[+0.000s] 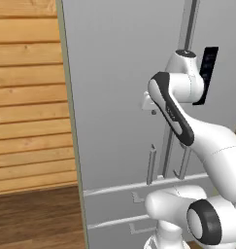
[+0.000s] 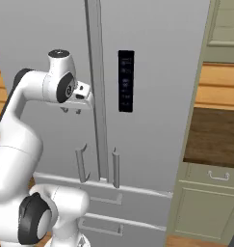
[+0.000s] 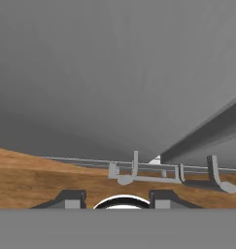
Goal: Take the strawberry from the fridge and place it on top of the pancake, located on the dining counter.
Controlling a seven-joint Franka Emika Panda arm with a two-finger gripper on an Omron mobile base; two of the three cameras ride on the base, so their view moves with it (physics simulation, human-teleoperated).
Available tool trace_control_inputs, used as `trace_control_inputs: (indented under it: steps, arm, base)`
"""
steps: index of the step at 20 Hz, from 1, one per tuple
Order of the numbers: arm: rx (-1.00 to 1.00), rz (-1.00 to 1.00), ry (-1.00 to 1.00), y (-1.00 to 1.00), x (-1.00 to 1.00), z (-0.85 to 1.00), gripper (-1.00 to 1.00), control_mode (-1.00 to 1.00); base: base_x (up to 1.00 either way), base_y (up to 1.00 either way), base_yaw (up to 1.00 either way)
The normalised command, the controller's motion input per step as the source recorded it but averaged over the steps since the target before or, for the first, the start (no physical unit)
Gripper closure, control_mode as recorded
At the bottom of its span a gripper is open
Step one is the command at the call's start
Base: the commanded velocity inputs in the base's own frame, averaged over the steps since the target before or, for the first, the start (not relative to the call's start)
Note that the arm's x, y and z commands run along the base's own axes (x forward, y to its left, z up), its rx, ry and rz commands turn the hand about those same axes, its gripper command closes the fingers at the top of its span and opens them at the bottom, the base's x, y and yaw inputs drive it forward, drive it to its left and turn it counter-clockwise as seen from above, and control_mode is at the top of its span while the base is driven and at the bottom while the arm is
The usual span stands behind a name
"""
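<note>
The fridge [image 2: 152, 72] stands closed in front of the robot, both tall light-grey doors flush, so the strawberry, which I judge to be behind them, cannot be seen and its shelf cannot be told. The upper doors meet at a central seam flanked by vertical bar handles [image 2: 93, 72], and a dark control panel [image 2: 126, 80] sits on the right-hand door just beside that seam; two drawers [image 2: 109, 212] with their own short pulls lie below. The tool [image 2: 71, 110] hangs close to the left door, above the top end of the long handle, apparently there because the door must be pulled open before anything inside can be reached. Its fingertips [image 3: 71, 198] rise at the bottom of the hand view with nothing between them, and the jaws are wide open, pinching nothing. Whether the tool touches the door or handle cannot be told. To the left runs a wood-plank wall [image 1: 27, 97], to the right green cabinets [image 2: 205, 207].
</note>
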Motion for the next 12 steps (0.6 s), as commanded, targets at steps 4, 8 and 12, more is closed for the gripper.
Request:
trace_control_inputs:
  steps: [4, 8, 12]
  arm:
    - [0.0, 0.0, 0.0, 0.0, 0.0, 0.0, -1.0, 1.0]
    - [0.0, 0.0, 0.0, 0.0, 0.0, 0.0, -1.0, 1.0]
    - [0.0, 0.0, 0.0, 0.0, 0.0, 0.0, -1.0, 1.0]
  base:
    - [-0.32, -0.02, 0.0]
    - [-0.81, -0.22, -0.02]
    - [-0.91, -0.23, -0.05]
